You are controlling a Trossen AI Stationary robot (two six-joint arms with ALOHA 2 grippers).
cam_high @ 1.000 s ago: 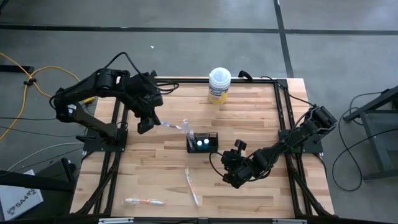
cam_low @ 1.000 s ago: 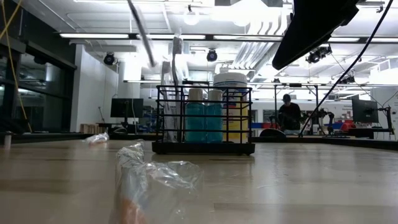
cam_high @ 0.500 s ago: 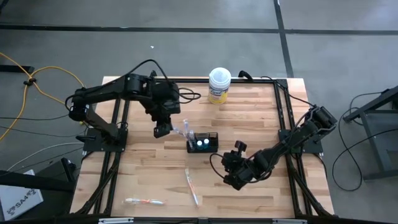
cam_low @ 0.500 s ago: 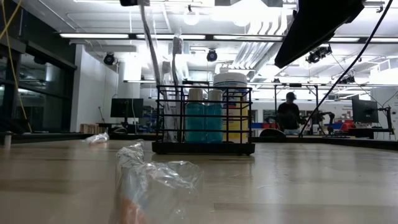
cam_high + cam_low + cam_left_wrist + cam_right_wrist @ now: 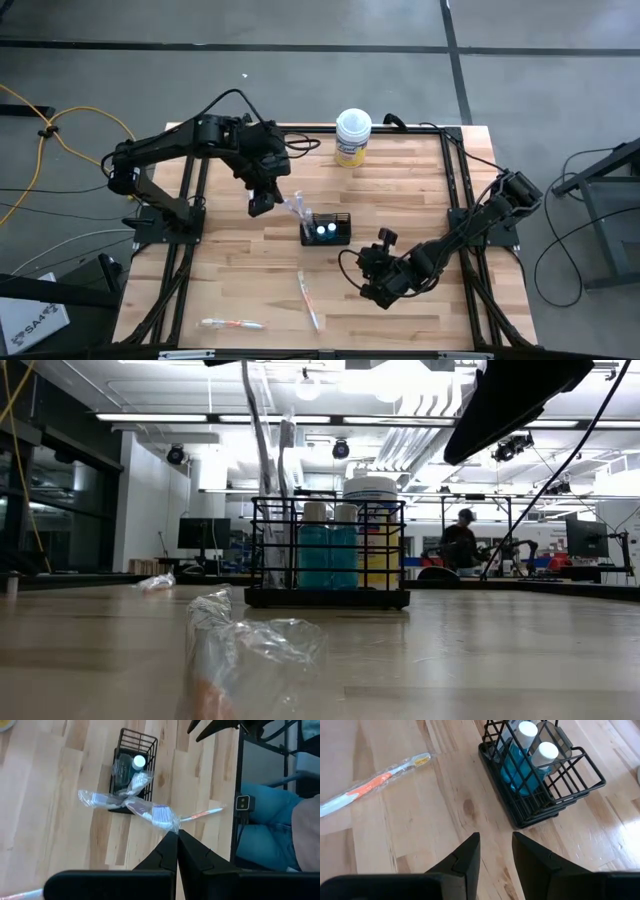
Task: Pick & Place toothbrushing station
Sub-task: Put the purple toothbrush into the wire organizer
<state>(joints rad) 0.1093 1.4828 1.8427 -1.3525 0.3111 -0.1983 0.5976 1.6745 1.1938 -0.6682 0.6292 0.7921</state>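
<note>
The black wire-mesh holder [image 5: 327, 229] stands mid-table with two teal white-capped tubes [image 5: 527, 755] in it. One wrapped toothbrush [image 5: 134, 784] leans out of the holder. My left gripper [image 5: 260, 206] is just to the holder's left. It is shut on another clear-wrapped toothbrush [image 5: 125, 802], which slants down toward the holder's left end [image 5: 255, 435]. Whether its lower end is inside the holder cannot be told. My right gripper [image 5: 495, 845] is open and empty, low over the table on the holder's near right side [image 5: 372, 286]. My left gripper pinches the end of the clear wrapper [image 5: 171, 825], right beside the toothbrush's bluish head [image 5: 160, 813], between its two shut fingertips. The fingers come from above, slanting toward the holder. The toothbrush is lifted clear of the table and reaches away from the fingers toward the holder.
A white-lidded yellow tub [image 5: 353, 137] stands at the far edge. Two more wrapped toothbrushes lie near the front edge, one at the middle [image 5: 310, 300] and one at the left [image 5: 232, 324]. A crumpled clear wrapper [image 5: 250, 650] fills the low view's foreground. A person [image 5: 460, 542] stands in the room behind.
My left gripper has gone toward the table's right, from the left side up to the holder, carrying the wrapped toothbrush, and stays shut on it. The toothbrush's free end now reaches the holder's left end.
</note>
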